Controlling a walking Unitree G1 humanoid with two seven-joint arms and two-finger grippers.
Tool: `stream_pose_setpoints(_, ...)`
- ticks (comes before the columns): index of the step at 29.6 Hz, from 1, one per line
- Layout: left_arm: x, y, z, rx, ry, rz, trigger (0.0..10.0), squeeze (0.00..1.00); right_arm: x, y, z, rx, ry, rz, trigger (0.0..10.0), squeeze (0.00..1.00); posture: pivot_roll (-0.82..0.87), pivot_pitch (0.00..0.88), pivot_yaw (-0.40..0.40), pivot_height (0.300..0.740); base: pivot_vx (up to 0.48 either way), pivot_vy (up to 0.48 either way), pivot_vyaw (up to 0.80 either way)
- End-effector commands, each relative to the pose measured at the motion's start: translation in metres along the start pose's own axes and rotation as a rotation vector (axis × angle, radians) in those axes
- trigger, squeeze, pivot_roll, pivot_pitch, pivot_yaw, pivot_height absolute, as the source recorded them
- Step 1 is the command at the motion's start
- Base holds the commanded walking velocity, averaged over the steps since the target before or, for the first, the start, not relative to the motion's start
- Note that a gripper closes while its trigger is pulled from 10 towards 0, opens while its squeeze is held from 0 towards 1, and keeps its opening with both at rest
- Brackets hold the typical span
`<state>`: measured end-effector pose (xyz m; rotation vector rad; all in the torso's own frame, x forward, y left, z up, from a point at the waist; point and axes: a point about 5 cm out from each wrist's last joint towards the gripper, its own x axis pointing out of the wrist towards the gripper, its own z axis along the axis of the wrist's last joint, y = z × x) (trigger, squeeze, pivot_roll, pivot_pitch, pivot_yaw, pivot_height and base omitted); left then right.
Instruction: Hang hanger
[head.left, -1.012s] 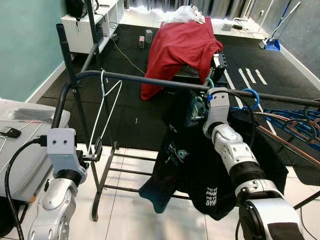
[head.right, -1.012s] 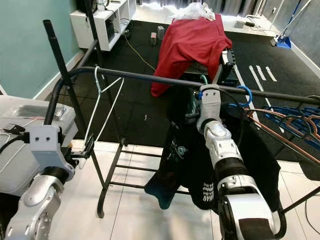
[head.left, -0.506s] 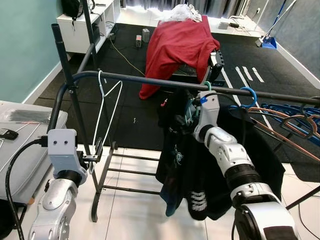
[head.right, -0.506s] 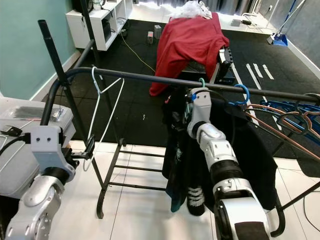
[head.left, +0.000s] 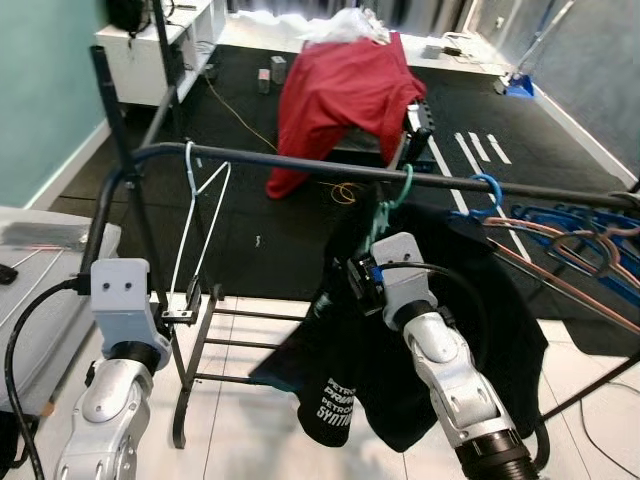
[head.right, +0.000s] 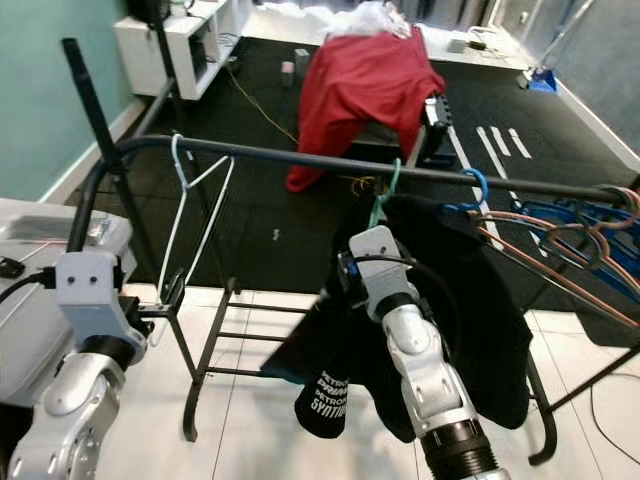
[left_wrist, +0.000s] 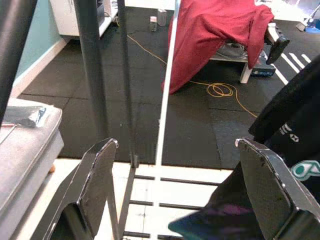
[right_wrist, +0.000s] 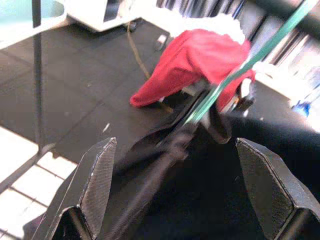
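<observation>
Right gripper (right_wrist: 172, 150) shifted, off green hanger (head.left: 392, 196).

L arm: raised, forearm upright, wrist just below the garment rail (head.left: 300, 165) near its bent end | left gripper (left_wrist: 172, 192): fingers spread wide, white hanger's wire between | R arm: reaches up and forward, wrist under mid-rail | right gripper (right_wrist: 172, 190): fingers spread wide, nothing gripped

A matt black metal rail (head.left: 300, 163) carries a thin white wire hanger (head.left: 200, 210) and black cloth shirt (head.left: 440, 330).
</observation>
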<state>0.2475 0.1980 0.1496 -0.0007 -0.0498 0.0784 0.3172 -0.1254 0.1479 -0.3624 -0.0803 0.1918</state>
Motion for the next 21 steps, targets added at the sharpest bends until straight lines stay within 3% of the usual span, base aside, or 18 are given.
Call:
stream_pose_setpoints(1,-0.002,-0.003,-0.002,-0.001,0.005,-0.022,10.0,0.0,0.001,-0.009,0.002,-0.036,0.008,-0.031,10.0,0.0,-0.04,0.071,-0.115,0.74,0.0,0.0,0.0)
stream_pose_setpoints(2,-0.002,-0.003,-0.002,-0.001,0.005,-0.022,10.0,0.0,0.001,-0.009,0.002,-0.036,0.008,-0.031,10.0,0.0,-0.04,0.071,-0.115,0.74,0.0,0.0,0.0)
stream_pose_setpoints(4,-0.003,-0.004,-0.001,-0.004,0.003,-0.039,10.0,0.0,0.001,-0.025,-0.001,-0.074,0.021,-0.076,10.0,0.0,-0.04,0.076,-0.115,0.74,0.0,0.0,0.0)
stream_pose_setpoints(6,-0.003,-0.004,-0.001,-0.004,0.003,-0.039,10.0,0.0,0.001,-0.025,-0.001,-0.074,0.021,-0.076,10.0,0.0,-0.04,0.076,-0.115,0.74,0.0,0.0,0.0)
stream_pose_setpoints(9,-0.004,-0.005,0.0,-0.004,-0.005,-0.047,10.0,0.0,0.002,-0.061,-0.008,-0.142,0.053,-0.179,10.0,0.0,-0.04,0.08,-0.117,0.74,-0.29,0.0,0.0)
stream_pose_setpoints(12,-0.005,-0.006,0.001,-0.005,-0.011,-0.049,10.0,0.0,-0.001,-0.079,-0.021,-0.159,0.125,-0.23,10.0,0.0,-0.04,0.08,-0.117,0.74,-0.311,0.0,0.0)
stream_pose_setpoints(16,-0.006,-0.006,0.001,-0.009,-0.017,-0.05,10.0,0.0,-0.005,-0.084,-0.034,-0.101,0.191,-0.244,10.0,0.0,-0.05,0.081,-0.116,0.74,-0.319,0.0,0.0)
stream_pose_setpoints(21,-0.006,-0.005,0.001,-0.015,-0.019,-0.047,10.0,0.0,-0.004,-0.081,-0.034,-0.103,0.195,-0.229,10.0,0.0,-0.05,0.082,-0.115,0.74,-0.329,0.0,0.0)
